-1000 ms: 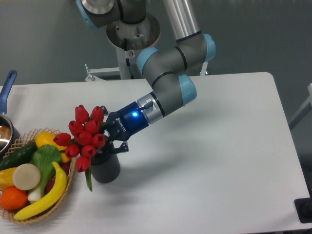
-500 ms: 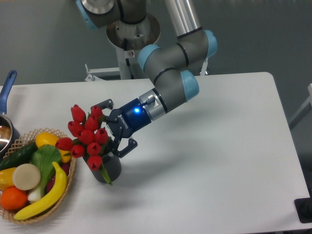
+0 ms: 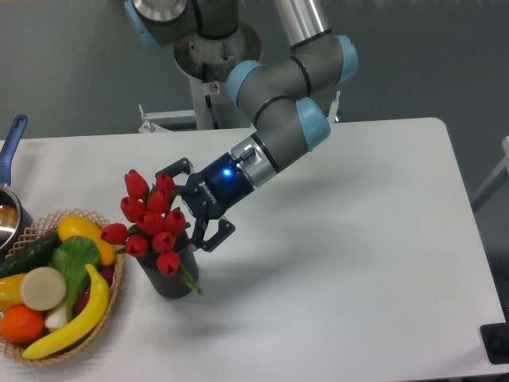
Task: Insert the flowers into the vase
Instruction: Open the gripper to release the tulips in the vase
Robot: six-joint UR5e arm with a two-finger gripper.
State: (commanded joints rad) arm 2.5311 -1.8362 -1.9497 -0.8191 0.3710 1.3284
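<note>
Flowers [image 3: 153,224], one bunch of about ten red buds, stand in the single dark vase [image 3: 169,276] on the worktop [image 3: 342,263], leaning left, a green leaf hanging over the vase rim. The hand [image 3: 193,205] sits just right of the bunch, fingers spread wide, gripping nothing. One fruit basket [image 3: 118,278] stands just left of the vase, not touching it; one pot [image 3: 9,208] stands at the far left. Since a second ago the hand has let go and risen slightly.
</note>
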